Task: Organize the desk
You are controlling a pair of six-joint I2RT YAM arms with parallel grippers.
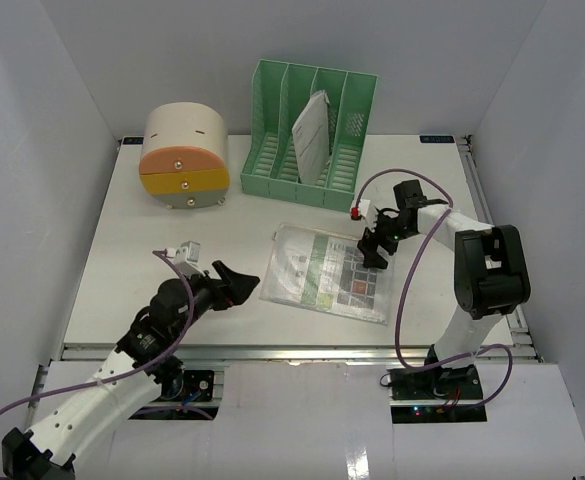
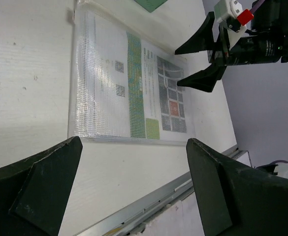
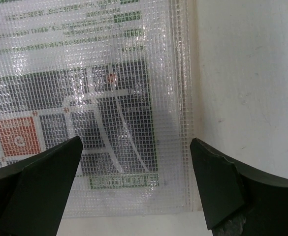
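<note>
On the large flat white rectangular bench (image 1: pixel 122 280), a cream-and-orange rounded drawer box (image 1: pixel 184 158) sits at the far left. Just to its right, along the far edge, stands a green slotted plastic file rack (image 1: pixel 272 150), with a white paper booklet (image 1: pixel 312 135) leaning tilted in one of its middle slots. In front of the rack, near the bench's middle, a clear mesh plastic document pouch (image 1: pixel 327 272) lies flat.

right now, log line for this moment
left tool open, empty | right tool open over mesh document pouch corner | pouch flat on desk
</note>
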